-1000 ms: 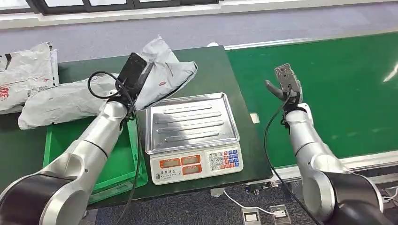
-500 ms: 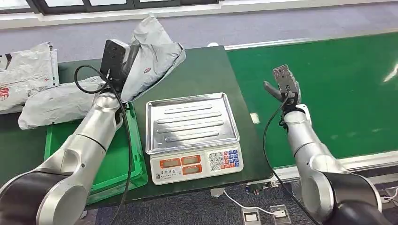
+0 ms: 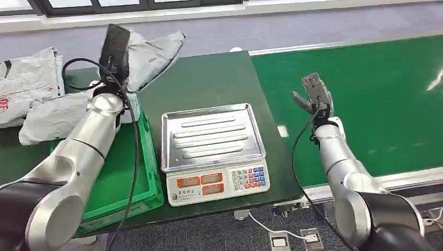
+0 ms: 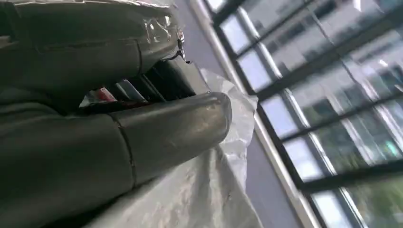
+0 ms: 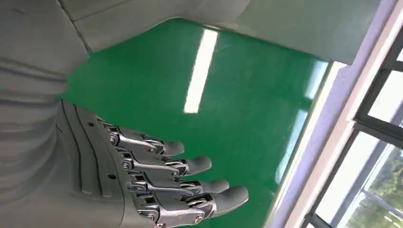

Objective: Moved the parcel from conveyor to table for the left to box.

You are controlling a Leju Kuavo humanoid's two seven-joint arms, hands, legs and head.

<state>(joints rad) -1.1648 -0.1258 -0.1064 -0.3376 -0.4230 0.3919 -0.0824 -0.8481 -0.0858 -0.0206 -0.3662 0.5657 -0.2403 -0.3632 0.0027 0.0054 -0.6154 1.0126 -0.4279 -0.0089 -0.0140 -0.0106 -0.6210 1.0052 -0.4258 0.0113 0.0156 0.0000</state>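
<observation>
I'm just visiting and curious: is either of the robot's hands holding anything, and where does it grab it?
The left hand grips the grey parcel by its near edge, lifted off the table. The right hand holds nothing, fingers apart.

The weighing scale (image 3: 214,151) sits mid-surface. Left of the scale, the green crate (image 3: 130,180) lies open from above, but grey parcels (image 3: 47,112) crowd the surface (image 3: 219,78) behind it. Behind the scale the surface is bare; right of it, the conveyor belt (image 3: 376,99) is unobstructed.
</observation>
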